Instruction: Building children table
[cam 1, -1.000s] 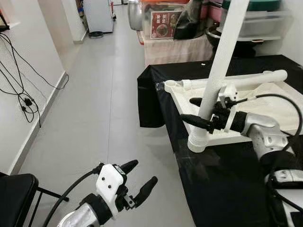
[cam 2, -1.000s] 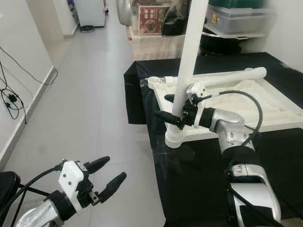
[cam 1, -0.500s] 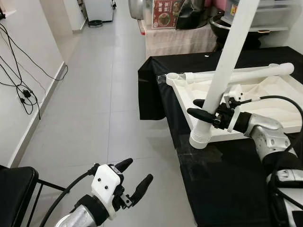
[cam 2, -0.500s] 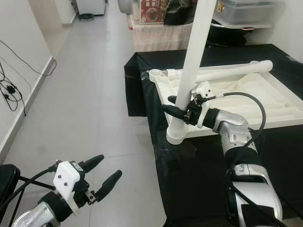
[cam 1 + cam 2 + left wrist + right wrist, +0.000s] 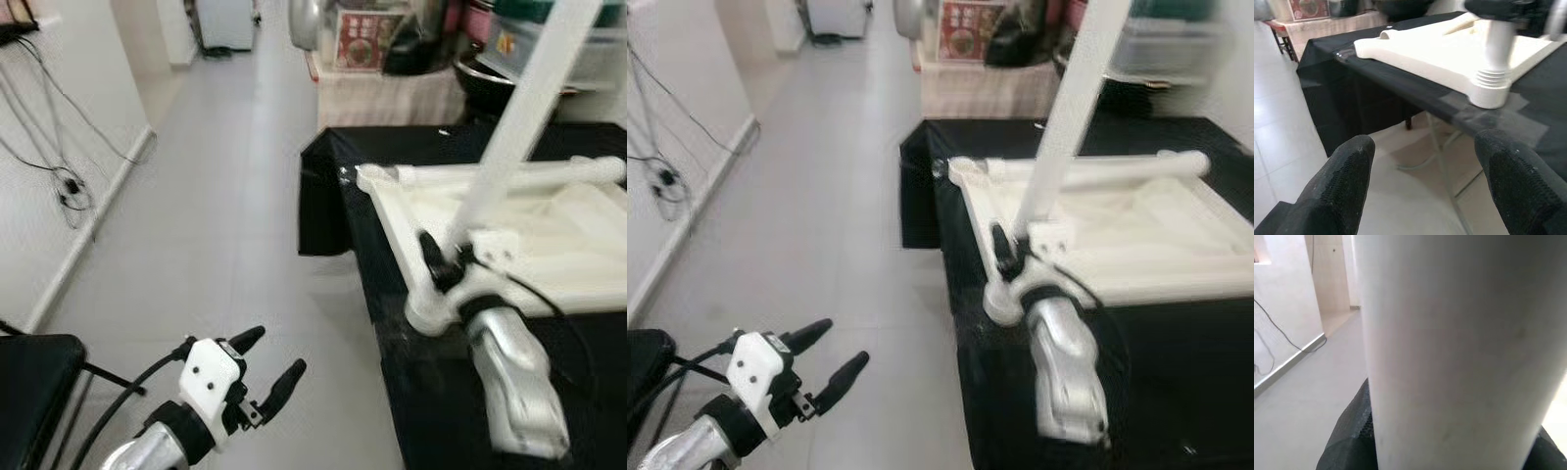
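A white children's table top (image 5: 558, 257) lies upside down on a black-draped table (image 5: 338, 191). One white table leg (image 5: 517, 132) stands tilted at its near left corner, its ribbed base (image 5: 1491, 90) on the corner. My right gripper (image 5: 443, 268) is shut on this table leg (image 5: 1459, 347) low down, a black finger (image 5: 1349, 433) on each side. A second white leg (image 5: 529, 174) lies across the far edge of the top. My left gripper (image 5: 269, 356) hangs open over the floor, left of the table, holding nothing.
A black chair seat (image 5: 29, 377) is at the lower left. Cables (image 5: 61, 176) hang on the left wall. Shelves with boxes and pots (image 5: 392, 44) stand behind the table. Grey tiled floor (image 5: 216, 196) lies open to the left.
The whole view has shifted and blurred. My right forearm now comes up from below the leg instead of from the right, still gripping it. The left gripper hangs as before.
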Tool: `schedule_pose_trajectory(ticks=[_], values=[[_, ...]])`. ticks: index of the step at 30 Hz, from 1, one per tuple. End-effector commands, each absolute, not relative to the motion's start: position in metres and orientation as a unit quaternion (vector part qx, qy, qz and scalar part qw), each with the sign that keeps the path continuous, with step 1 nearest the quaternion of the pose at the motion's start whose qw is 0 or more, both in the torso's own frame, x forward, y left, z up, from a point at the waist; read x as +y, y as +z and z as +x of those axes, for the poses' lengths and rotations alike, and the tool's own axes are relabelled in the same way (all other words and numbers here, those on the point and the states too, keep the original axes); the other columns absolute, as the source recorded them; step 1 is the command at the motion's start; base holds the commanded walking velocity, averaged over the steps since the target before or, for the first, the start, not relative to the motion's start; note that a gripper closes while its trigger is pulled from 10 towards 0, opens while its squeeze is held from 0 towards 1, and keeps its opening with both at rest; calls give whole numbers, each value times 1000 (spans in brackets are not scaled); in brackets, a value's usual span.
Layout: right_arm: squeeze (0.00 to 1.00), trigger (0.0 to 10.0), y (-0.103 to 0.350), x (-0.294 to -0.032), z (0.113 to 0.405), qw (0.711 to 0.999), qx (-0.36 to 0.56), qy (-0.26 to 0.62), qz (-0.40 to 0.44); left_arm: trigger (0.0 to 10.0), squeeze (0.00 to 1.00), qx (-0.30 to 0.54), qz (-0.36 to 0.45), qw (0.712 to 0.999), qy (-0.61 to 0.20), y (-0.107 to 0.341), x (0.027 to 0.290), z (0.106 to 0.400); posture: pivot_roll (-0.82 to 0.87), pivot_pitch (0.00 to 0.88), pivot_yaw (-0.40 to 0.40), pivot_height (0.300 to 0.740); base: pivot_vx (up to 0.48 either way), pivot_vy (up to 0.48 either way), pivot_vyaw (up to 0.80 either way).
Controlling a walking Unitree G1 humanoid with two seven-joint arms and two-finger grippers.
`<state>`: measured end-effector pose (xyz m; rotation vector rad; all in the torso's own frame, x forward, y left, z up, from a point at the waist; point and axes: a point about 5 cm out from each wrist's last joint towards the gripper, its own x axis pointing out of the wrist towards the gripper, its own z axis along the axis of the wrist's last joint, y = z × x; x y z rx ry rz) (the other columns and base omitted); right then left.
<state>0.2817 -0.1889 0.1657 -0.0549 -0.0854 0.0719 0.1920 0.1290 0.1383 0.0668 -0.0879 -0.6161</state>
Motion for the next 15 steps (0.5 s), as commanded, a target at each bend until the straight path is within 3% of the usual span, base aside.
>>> schedule_pose_trajectory(ticks=[1,3,4,5,8,9,10,11,13,15], values=[[0,0,130,-180,278,997,54,58,-23,10000,0,-43,34,951,-304,137,131,195,83,87,6,740,0,0,0],[0,0,134,-178,284,997,45,61,-21,10000,0,-43,33,951,-304,137,131,197,83,87,6,740,0,0,0],[0,784,137,-175,291,997,39,66,-13,10000,0,-42,33,951,-305,136,131,199,87,79,4,740,0,0,0],[0,10000,145,-169,297,997,27,75,-13,10000,0,-39,27,952,-304,135,131,201,87,78,6,740,0,0,0],[0,10000,148,-163,297,996,19,93,-2,10000,0,-39,26,952,-303,134,131,202,87,77,6,740,0,0,0],[188,10000,152,-159,297,994,9,108,1,10000,0,-39,26,951,-304,134,131,203,87,78,9,740,0,0,0],[188,10000,152,-159,297,994,9,108,1,10000,0,-39,26,951,-304,134,131,203,87,78,9,740,0,0,0],[1000,10000,168,-148,297,983,-19,181,36,10000,0,-38,26,950,-308,134,131,204,84,80,18,740,0,0,0],[1000,10000,183,-147,296,964,-44,260,39,10000,0,-38,25,949,-313,134,130,204,84,80,19,740,0,0,0],[1000,10000,183,-147,296,964,-44,260,39,10000,0,-38,25,949,-313,134,130,204,84,80,19,740,0,0,0]])
